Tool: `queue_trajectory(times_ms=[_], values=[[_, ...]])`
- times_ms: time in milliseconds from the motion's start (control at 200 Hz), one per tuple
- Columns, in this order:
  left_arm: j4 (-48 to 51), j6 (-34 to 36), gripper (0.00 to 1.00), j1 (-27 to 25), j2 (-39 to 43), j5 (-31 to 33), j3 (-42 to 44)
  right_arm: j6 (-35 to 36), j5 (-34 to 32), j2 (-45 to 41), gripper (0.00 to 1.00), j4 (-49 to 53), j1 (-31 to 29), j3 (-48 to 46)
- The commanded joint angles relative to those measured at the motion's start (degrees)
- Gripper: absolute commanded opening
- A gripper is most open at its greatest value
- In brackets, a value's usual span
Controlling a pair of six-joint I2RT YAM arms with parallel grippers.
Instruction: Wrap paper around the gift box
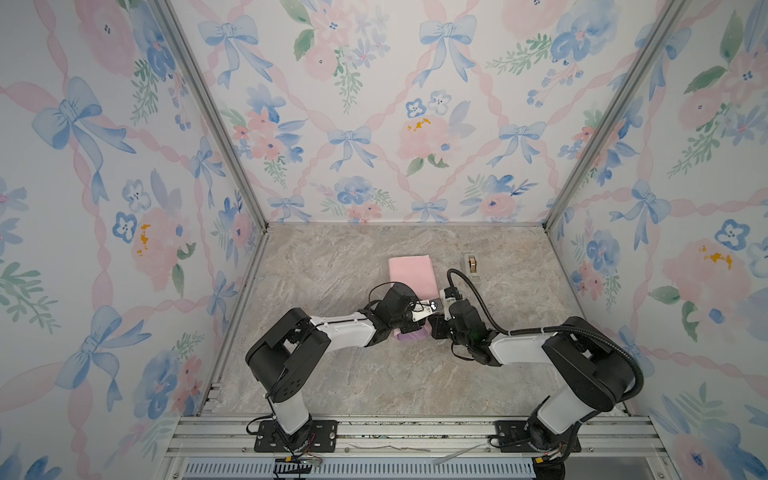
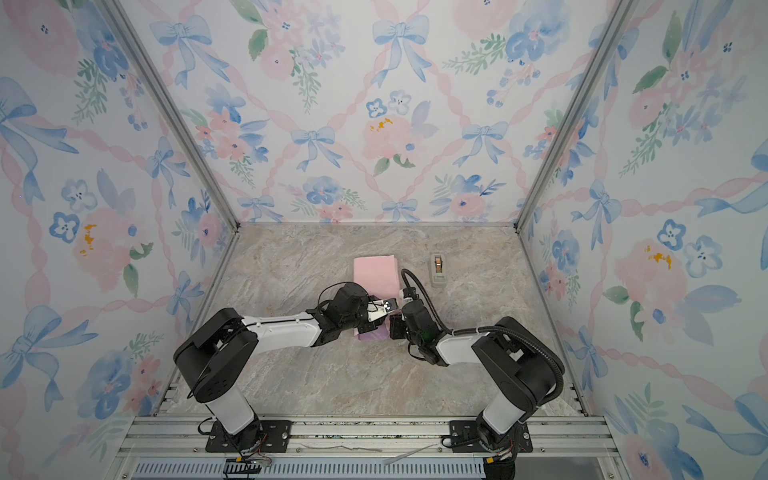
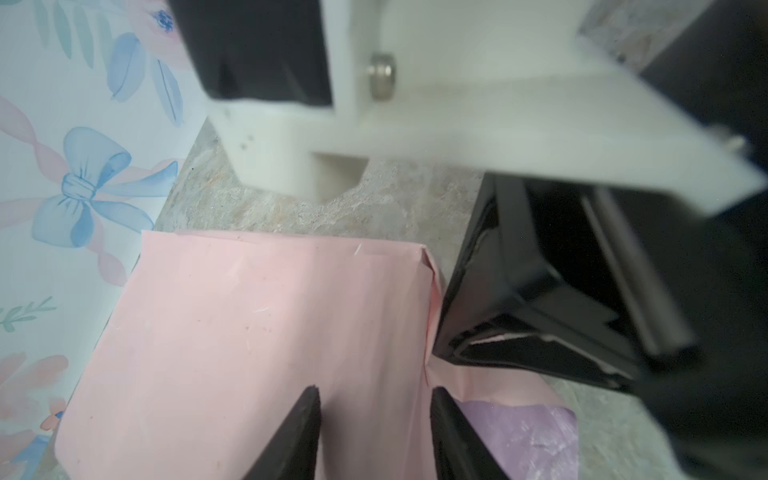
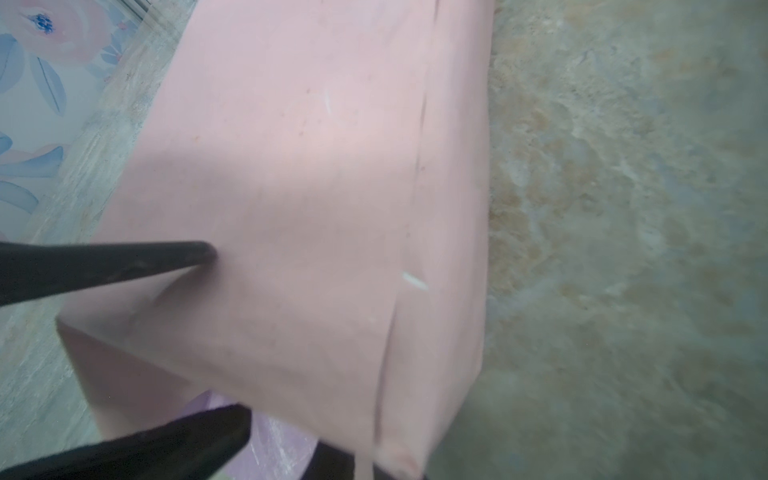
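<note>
- Table (image 1: 332, 374): marble top. Both my arms reach in from the near rail and meet around mid-table.
- Paper (image 1: 409, 270): folded into a flat packet at mid-table, pink side out. A lilac strip shows at its near end.
- Left gripper (image 3: 376, 395): tips at the packet's near end. Jaws partway apart, the packet's edge clamped between them.
- Right gripper (image 4: 226, 332): just beside the left one, at the packet's right edge. Jaws nearly shut, not yet closed on the paper.
- Gift box: not in sight in any view; can't tell if it's under the fold.
- Tape dispenser (image 1: 471, 266): past the packet on the right, apart from it, upright on the table.
</note>
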State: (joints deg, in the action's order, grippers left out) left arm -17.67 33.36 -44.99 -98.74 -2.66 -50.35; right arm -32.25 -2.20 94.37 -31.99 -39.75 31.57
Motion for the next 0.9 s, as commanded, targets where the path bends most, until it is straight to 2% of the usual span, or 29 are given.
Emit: queue_trajectory(times_ms=[0,230,390,565,670,770,895], values=[[0.0,-1.1,0.45,-0.1,-0.1,-1.5,0.7,-0.9,-0.4,2.6,0.13,-3.0,-1.4,2.1],[-0.1,-1.1,0.45,0.0,0.0,-1.2,0.8,-2.2,-1.1,3.8,0.13,-3.4,-2.2,-0.2],[-0.6,-1.1,0.45,0.3,-0.2,-2.3,0.8,-4.7,0.1,4.5,0.13,-7.2,-2.8,-3.5],[-0.7,-1.1,0.44,0.3,-0.2,-2.3,1.0,-5.8,0.1,0.8,0.14,-10.1,-3.4,-7.9],[-0.7,-1.1,0.44,0.5,0.0,-2.3,1.0,-7.0,-0.4,-4.3,0.15,-12.2,-3.2,-11.5],[-0.7,-2.9,0.44,0.6,0.0,-2.5,1.0,-9.7,0.2,-6.9,0.15,-11.7,-1.7,-13.0],[-0.8,-3.3,0.44,0.6,0.0,-2.8,1.0,-16.5,2.1,-7.2,0.14,-11.9,1.2,-13.4]])
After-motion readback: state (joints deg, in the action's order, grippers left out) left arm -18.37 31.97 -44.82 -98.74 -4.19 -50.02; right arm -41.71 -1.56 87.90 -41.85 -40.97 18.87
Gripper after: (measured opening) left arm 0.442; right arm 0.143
